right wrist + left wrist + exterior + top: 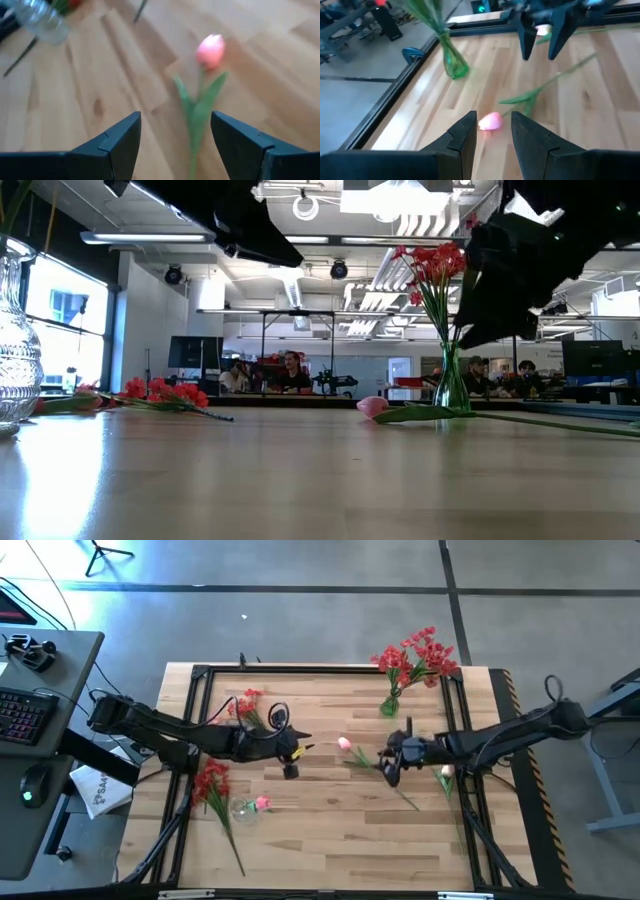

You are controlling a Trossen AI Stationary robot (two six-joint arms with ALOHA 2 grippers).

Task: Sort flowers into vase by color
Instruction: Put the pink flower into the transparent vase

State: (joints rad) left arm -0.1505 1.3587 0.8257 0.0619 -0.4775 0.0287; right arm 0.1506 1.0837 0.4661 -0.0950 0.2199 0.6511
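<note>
Several flowers (212,783) strewn across wooden table (320,830)

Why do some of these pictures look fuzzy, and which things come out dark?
Right wrist view: the pink tulip and its stem are soft, out of focus. Low view: both arms are black silhouettes against bright ceiling lights. Left wrist view: the green vase is slightly smeared.

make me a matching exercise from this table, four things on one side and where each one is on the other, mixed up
Things:
1. green vase
2. clear vase
3. pink tulip
4. right claw

Places:
A. standing upright near the table's front left
B. lying flat mid-table between the two claws
C. upright at the back, holding red flowers
D. open, over the tulip's green stem

Pairs: 1-C, 2-A, 3-B, 4-D
</note>
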